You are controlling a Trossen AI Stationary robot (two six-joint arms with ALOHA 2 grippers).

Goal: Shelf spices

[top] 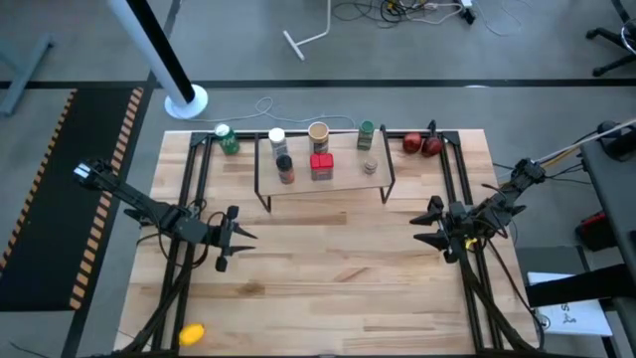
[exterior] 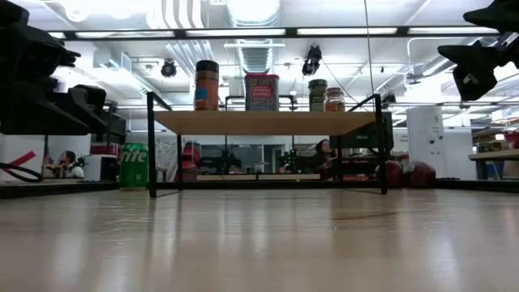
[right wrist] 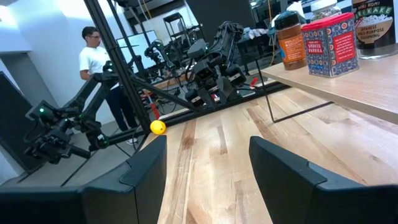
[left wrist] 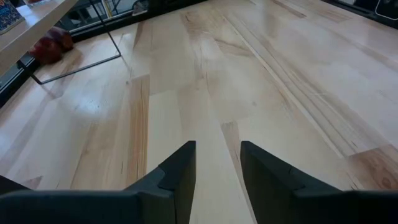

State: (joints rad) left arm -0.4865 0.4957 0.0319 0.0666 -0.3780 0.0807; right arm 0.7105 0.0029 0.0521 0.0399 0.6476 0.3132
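Bare bench boards filled the foreground, with no spices left in front of the shelf to pick up. All six spices looked shelved already, so the step in hand seemed to be just backing off clean: keep both arms low and away from the shelf legs, don't clip anything on top.

On the shelf top sat the tan round-lidded tub at the back middle, the red square tin just in front of it, the dark-capped brown jar beside the tin, the white-capped jar behind that, the green-capped jar at the back right, and the small clear grey-capped jar in front of it.

Off the shelf: a green can just past its left end, two red fruits past its right end.

Left end effector hovered well in front of the shelf's left half, fingers parted and holding nothing. Right end effector hung in front of the shelf's right end, also spread wide and empty, pointing across the bench.
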